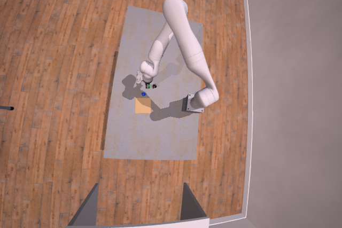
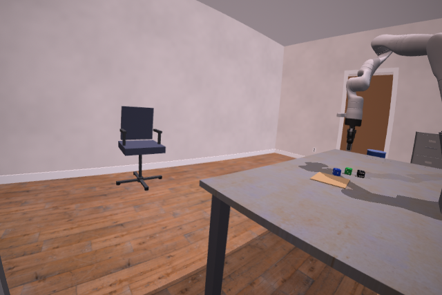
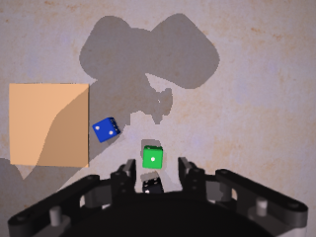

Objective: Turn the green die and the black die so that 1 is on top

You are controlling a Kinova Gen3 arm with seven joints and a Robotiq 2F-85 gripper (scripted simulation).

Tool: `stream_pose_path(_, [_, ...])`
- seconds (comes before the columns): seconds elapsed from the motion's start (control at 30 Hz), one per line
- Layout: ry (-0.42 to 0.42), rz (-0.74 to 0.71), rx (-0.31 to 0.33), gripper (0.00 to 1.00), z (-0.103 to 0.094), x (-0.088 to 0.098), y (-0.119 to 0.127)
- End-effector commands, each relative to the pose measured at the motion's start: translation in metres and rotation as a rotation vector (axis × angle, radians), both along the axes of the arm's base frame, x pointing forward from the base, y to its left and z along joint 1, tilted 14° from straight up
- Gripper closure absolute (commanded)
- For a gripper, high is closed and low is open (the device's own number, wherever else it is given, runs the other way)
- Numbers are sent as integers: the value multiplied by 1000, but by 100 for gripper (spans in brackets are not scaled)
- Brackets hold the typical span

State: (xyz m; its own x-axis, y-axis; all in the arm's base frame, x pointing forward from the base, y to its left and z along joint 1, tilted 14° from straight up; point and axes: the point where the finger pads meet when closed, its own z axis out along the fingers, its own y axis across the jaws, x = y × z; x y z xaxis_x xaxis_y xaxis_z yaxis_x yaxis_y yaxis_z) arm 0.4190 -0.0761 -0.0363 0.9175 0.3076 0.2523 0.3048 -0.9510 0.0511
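Observation:
The green die [image 1: 149,85] [image 2: 348,170] [image 3: 153,159] stands on the table off the mat, one pip on its upper face in the wrist view. The black die [image 1: 154,85] [image 2: 360,173] [image 3: 152,186] stands near it on the table, also off the mat; my gripper's body partly hides it in the wrist view and its top number cannot be read. The blue die [image 1: 143,93] [image 2: 336,171] [image 3: 106,129] shows two pips on top and lies between the green die and the mat. The orange mat [image 1: 140,109] [image 2: 330,179] [image 3: 30,109] lies flat. My gripper [image 1: 147,85] [image 2: 349,146] [image 3: 157,167] is partly open, empty, pointing down high above the dice.
The grey table [image 1: 165,142] [image 2: 285,206] [image 3: 267,123] bears all dice and the mat. The arm's base [image 1: 189,107] stands at the table's right edge in the top view. The arm's shadow falls across part of the mat. A chair [image 2: 137,124] stands away from the table.

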Motion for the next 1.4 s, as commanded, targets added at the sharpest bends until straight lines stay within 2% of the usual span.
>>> stream_pose_path(0.0, [-4,1,-3,54,2,3,0])
stream_pose_path(0.3, [-3,1,-3,54,3,3,1])
stream_pose_path(0.33, [-3,1,-3,0,3,3,1])
stream_pose_path(0.93, [-4,9,-5,0,2,3,1])
stream_pose_path(1.37, [-11,97,-31,0,1,5,1])
